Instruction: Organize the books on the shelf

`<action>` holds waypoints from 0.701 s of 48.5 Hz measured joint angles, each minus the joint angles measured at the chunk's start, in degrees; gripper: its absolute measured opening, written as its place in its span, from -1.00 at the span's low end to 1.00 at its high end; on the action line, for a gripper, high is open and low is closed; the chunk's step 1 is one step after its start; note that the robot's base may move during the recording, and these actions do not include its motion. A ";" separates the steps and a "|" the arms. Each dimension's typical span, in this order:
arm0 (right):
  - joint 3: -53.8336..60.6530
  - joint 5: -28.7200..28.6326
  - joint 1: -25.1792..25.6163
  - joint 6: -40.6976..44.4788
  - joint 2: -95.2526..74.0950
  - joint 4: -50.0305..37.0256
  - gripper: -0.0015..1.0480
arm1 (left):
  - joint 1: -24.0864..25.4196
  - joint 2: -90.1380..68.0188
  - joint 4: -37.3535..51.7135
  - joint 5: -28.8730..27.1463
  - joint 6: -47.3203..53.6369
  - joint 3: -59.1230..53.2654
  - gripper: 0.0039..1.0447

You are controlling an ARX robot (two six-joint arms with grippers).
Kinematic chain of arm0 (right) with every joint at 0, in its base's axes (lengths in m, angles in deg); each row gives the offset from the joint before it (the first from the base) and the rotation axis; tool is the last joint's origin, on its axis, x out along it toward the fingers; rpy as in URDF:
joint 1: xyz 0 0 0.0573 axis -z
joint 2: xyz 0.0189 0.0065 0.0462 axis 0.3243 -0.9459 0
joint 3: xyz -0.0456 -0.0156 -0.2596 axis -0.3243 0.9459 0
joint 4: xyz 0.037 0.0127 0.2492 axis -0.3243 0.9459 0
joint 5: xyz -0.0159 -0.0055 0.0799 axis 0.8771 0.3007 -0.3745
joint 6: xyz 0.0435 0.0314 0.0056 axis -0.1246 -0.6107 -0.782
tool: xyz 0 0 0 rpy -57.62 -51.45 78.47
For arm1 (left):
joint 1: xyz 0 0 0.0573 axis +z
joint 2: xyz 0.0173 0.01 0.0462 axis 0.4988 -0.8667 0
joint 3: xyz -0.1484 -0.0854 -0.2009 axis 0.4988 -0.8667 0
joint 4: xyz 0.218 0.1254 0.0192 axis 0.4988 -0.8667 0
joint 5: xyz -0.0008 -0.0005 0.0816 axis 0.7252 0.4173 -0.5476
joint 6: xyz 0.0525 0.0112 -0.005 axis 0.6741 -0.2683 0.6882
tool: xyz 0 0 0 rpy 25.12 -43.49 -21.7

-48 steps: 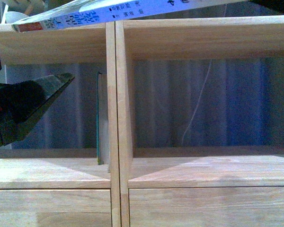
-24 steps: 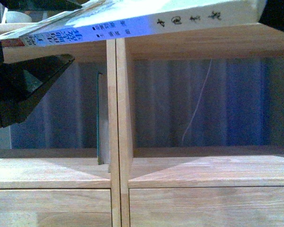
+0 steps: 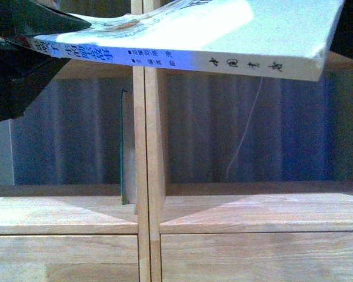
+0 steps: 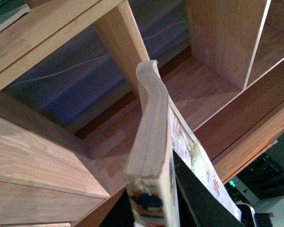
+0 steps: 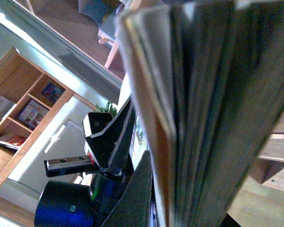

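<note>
The white paperback (image 3: 182,50) lies flat across the top of the front view, its spine with Chinese characters facing me and a red mark at the left end. My left gripper (image 3: 70,44) is shut on that left end, its dark fingers (image 3: 29,20) above and below the book. My right gripper (image 3: 343,32) is shut on the right end. In the left wrist view the paperback (image 4: 151,142) curves away from the gripper (image 4: 156,208). Its page edges (image 5: 203,109) fill the right wrist view. The thin teal book (image 3: 124,147) stands upright in the shelf's (image 3: 142,176) left compartment, against the divider.
A white cord (image 3: 241,135) hangs at the back of the right compartment. Drawer fronts (image 3: 253,258) run below the compartment floor. The right wrist view shows the left arm (image 5: 104,142) and a distant wood cabinet (image 5: 19,109) with books.
The paperback has come lower and larger in the front view, now covering the upper shelf board. The left gripper's fingers have risen toward the top left corner.
</note>
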 joint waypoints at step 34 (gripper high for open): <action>-1.53 8.35 22.38 16.44 -1.81 -4.15 0.88 | 17.84 4.63 -24.87 2.73 22.84 6.14 -0.88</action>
